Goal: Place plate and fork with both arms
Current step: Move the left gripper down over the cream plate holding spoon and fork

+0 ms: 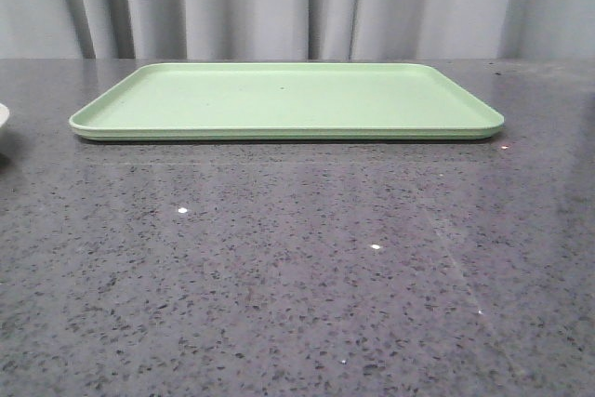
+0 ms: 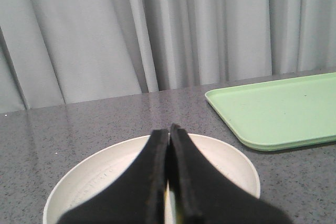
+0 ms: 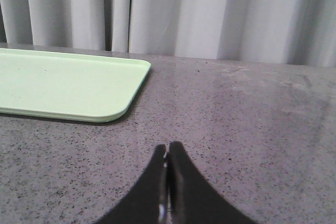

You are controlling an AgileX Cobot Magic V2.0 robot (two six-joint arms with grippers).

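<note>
In the front view only a sliver of the plate [image 1: 3, 116] is seen at the left edge, the rest being cut off, and neither arm is shown there. In the left wrist view the near part of the plate [image 2: 105, 169] is covered by the left claw [image 2: 169, 129] and cropped by the picture's edge. A thin yellowish strip between the closed fingers [image 2: 152, 182] is glimpsed, too little to be identified. The tray [image 2: 278, 111] is cut off in both wrist views. The fork cannot be made out anywhere.
</note>
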